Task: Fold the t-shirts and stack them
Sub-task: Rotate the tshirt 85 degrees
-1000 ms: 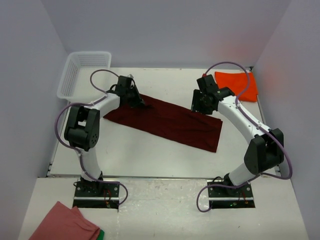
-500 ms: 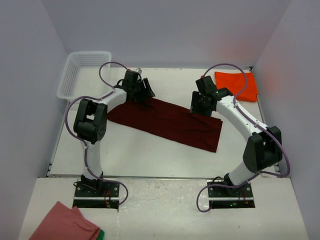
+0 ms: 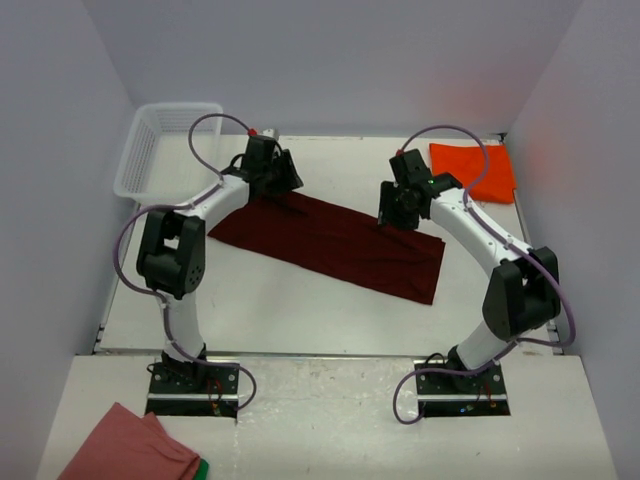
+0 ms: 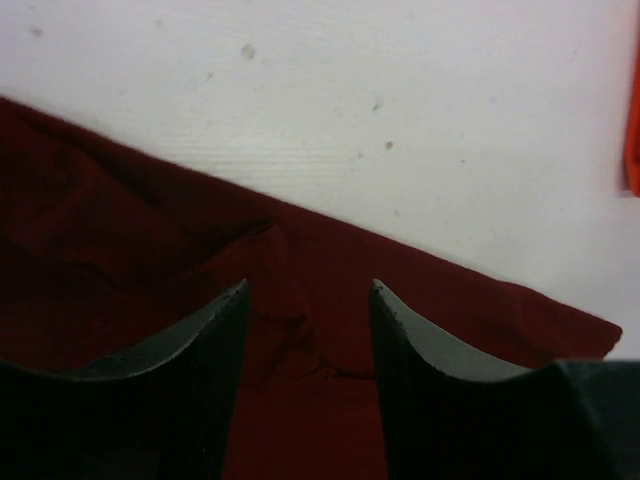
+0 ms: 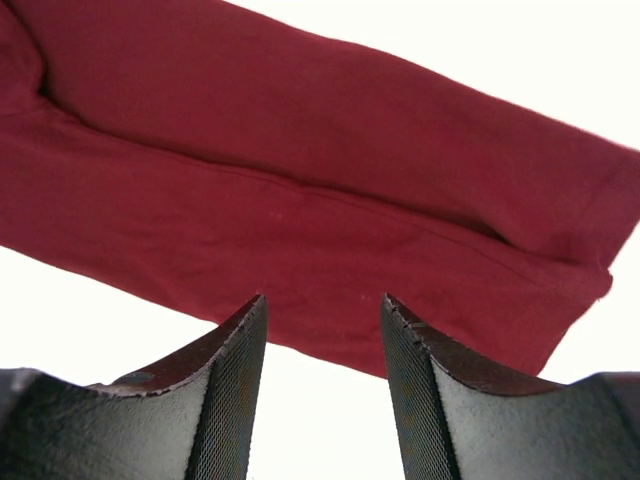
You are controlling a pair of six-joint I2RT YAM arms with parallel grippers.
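The dark maroon t-shirt [image 3: 330, 245] lies folded into a long strip slanting across the table. My left gripper [image 3: 290, 188] hovers open over its back left end; in the left wrist view its gripper [image 4: 308, 290] has only maroon cloth [image 4: 120, 260] below it, nothing held. My right gripper [image 3: 390, 218] is open above the strip's back right edge, and in the right wrist view the gripper's fingertips reach over the maroon t-shirt's near edge with maroon cloth between the tips. The orange-red t-shirt [image 3: 475, 168] lies folded at the back right, its edge showing as an orange sliver [image 4: 634, 130].
A white mesh basket [image 3: 165, 140] stands at the back left corner. A salmon-pink cloth with a green edge [image 3: 130, 450] lies on the near shelf beside the left arm's base. Walls close in on both sides.
My left gripper has opened, let go of the maroon t-shirt's back left edge and drawn back from it. My right gripper barely moved, still open.
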